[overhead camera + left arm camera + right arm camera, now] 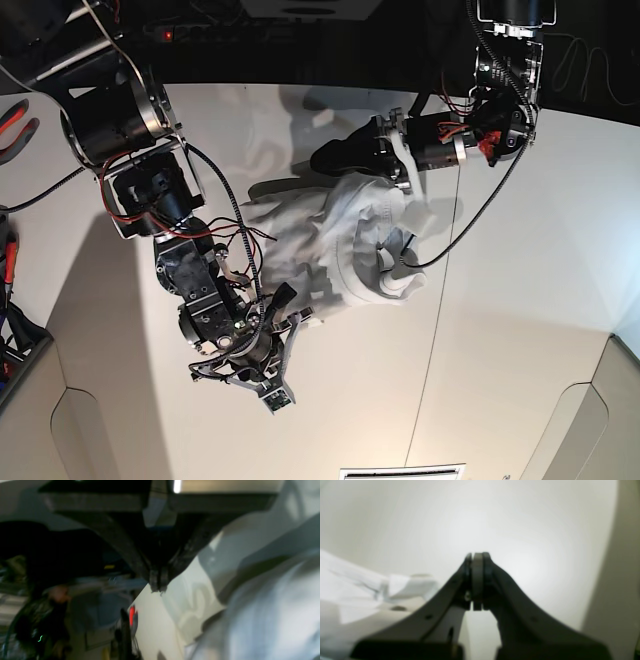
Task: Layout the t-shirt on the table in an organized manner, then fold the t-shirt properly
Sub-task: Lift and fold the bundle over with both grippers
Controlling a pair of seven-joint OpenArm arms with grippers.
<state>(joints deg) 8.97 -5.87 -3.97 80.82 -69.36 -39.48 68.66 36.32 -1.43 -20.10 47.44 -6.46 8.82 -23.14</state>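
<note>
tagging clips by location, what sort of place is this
Probably a robotics lab or test bench: a large white matte table with a crumpled plain white cotton t-shirt on it, two black cable-strung robot arms reaching over it, and blurred dark clutter past the table edge.

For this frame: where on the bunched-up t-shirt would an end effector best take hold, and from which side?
Probably the loose folded flap at the near edge of the t-shirt, around in the base view. It curls up off the table and sticks out of the heap, so pads could likely slide in low from the bare table side. The rest is a crumpled mound with no clear hem.
</note>
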